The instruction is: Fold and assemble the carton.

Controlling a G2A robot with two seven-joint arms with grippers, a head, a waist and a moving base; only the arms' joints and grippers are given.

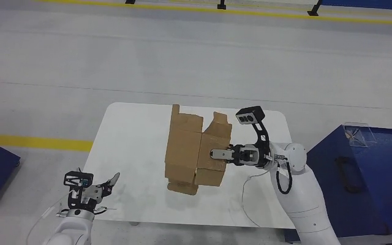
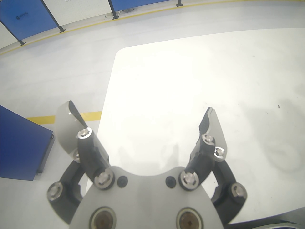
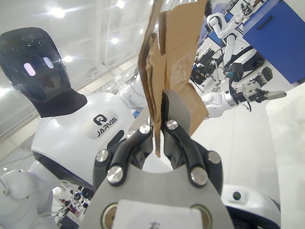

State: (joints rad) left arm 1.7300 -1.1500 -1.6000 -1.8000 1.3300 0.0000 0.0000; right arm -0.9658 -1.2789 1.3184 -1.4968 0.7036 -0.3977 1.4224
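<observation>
Cardboard flaps stick out at the far end and the near end of the brown carton (image 1: 191,150). It is over the middle of the white tabletop (image 1: 131,141). The carton is not a box yet and looks mostly flat. It is held well above the tabletop.

The right hand (image 1: 215,154) comes in from the right side. It is pinching the right edge of the carton tight between its two fingers. From the right wrist view the carton stands edge-on, and it hides part of the room behind it.

The left hand (image 1: 109,182) is at the near left corner of the tabletop, well apart from the carton. Its fingers are spread wide and hold nothing. Bare tabletop lies between this hand and the carton.

A big blue cabinet (image 1: 352,177) stands just beside the right side of the tabletop. A small clear thing (image 1: 360,133) sits on top of it. A black cable loop (image 1: 283,181) hangs by the right arm.

A yellow line (image 1: 46,143) runs across the grey floor (image 1: 184,61) on the left. A blue box (image 2: 21,144) sits on the floor near the tabletop's left side. Blue and white panels (image 2: 71,3) on black stands line the far side of the floor. Another white robot (image 3: 222,29) stands far back in the room.
</observation>
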